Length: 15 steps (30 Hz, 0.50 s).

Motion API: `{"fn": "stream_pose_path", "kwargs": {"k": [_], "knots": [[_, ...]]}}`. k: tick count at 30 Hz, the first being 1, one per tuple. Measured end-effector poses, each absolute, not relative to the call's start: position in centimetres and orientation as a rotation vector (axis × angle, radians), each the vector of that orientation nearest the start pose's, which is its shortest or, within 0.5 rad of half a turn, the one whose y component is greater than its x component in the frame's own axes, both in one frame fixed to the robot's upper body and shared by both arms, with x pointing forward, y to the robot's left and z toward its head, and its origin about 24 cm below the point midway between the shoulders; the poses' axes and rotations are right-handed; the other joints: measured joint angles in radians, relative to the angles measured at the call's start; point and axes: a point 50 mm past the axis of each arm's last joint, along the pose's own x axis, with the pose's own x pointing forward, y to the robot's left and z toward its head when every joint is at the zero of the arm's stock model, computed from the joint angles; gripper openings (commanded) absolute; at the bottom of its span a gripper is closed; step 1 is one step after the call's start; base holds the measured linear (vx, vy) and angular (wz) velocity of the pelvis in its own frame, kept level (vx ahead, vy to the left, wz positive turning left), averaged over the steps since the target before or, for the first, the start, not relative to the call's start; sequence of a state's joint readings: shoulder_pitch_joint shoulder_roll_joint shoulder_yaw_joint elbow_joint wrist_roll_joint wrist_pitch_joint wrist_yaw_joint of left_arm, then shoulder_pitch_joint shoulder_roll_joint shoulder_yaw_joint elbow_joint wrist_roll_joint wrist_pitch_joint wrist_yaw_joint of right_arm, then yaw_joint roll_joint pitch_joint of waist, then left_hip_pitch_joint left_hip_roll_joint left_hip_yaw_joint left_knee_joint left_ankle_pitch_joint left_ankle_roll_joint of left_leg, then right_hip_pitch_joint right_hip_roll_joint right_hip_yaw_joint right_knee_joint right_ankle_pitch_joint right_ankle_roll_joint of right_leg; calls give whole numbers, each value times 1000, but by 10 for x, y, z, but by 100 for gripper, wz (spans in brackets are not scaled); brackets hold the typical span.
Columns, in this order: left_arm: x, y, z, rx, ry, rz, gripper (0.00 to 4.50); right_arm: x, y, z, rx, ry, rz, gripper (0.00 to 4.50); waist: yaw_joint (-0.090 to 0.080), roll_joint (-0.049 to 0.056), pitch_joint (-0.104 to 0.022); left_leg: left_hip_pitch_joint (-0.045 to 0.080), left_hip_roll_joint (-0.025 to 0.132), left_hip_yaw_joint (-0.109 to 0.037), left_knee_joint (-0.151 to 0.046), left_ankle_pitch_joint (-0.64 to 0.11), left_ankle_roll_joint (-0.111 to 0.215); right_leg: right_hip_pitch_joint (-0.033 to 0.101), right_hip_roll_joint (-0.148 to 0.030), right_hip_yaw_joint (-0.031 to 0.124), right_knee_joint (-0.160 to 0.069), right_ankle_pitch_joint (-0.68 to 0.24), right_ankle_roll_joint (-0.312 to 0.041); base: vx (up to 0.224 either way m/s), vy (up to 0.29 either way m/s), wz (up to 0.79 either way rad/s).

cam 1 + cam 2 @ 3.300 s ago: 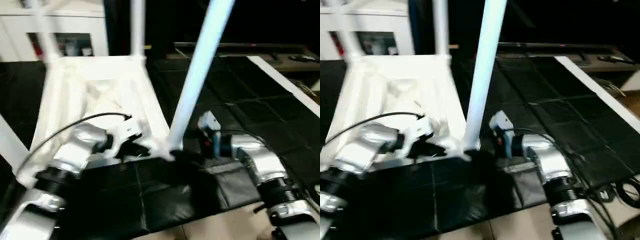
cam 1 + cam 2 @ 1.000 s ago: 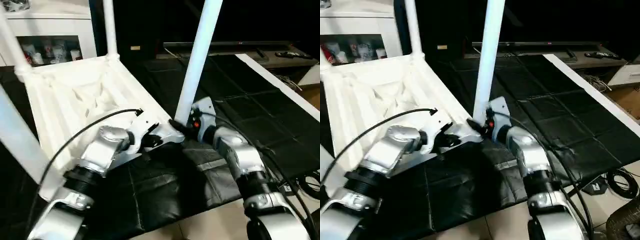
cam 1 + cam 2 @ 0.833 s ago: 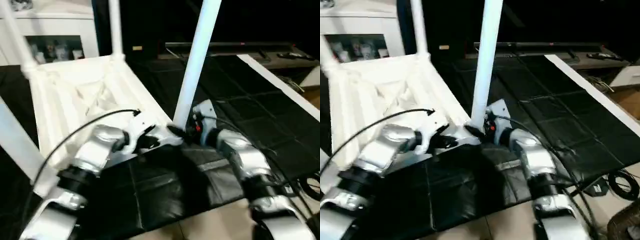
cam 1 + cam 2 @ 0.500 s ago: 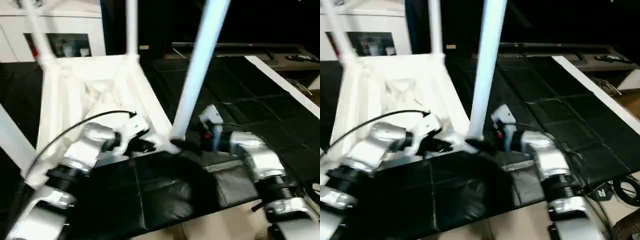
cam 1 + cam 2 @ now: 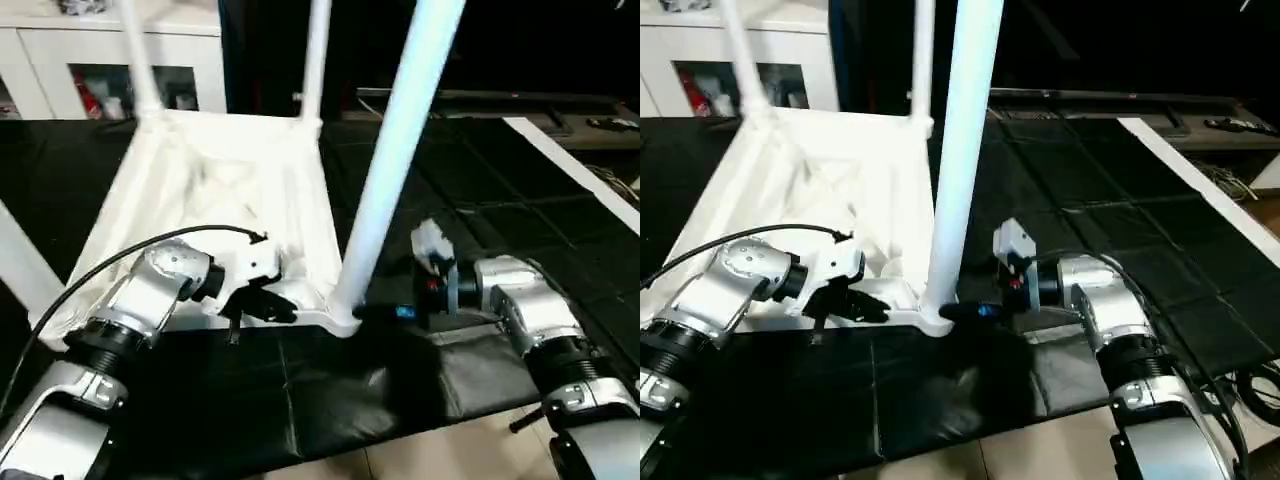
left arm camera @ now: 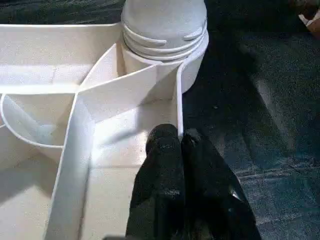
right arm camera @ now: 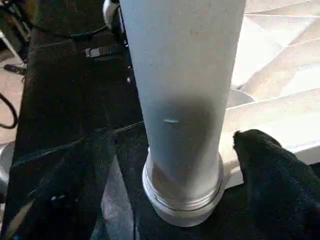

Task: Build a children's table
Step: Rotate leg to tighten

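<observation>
Left claw (image 6: 179, 142) clamps together on the tabletop's rim (image 6: 177, 100); right claw (image 7: 165, 165) stands apart around the leg (image 5: 385, 190).
Pinning the upturned top steadies the corner socket (image 6: 165, 30) just ahead while the leg seats.

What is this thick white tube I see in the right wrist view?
Observer: A table leg, standing in the near corner of the upturned top.
Visitor: Is anything steadying that top?
Observer: Yes, the left claw is shut on its rim, beside that leg.
Visitor: Is it the only one?
Observer: No, three other legs stand up at the other corners.
</observation>
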<state>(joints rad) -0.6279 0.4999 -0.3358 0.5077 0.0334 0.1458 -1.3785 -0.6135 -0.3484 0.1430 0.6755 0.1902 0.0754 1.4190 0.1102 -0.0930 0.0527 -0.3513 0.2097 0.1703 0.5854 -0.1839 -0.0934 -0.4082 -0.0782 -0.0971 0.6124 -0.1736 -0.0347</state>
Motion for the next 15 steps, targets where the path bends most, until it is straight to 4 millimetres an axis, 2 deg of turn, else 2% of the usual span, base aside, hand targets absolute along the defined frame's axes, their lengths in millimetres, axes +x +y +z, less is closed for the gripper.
{"fn": "stream_pose_path", "kwargs": {"k": [4,12,15], "knots": [[314,156,74,534,542,-1455,0,320,-141,72,-98,271,1473,336,3,0,0,0,0,0,0,0,0,0,0,0,1,0,0,0,0,0],[314,156,74,539,539,-1457,0,322,-135,63,-67,272,1457,280,2,0,0,0,0,0,0,0,0,0,0,0,1,0,0,0,0,0],[314,156,74,540,538,-1457,0,322,-131,65,-64,263,1468,244,3,0,0,0,0,0,0,0,0,0,0,0,1,0,0,0,0,0]]}}
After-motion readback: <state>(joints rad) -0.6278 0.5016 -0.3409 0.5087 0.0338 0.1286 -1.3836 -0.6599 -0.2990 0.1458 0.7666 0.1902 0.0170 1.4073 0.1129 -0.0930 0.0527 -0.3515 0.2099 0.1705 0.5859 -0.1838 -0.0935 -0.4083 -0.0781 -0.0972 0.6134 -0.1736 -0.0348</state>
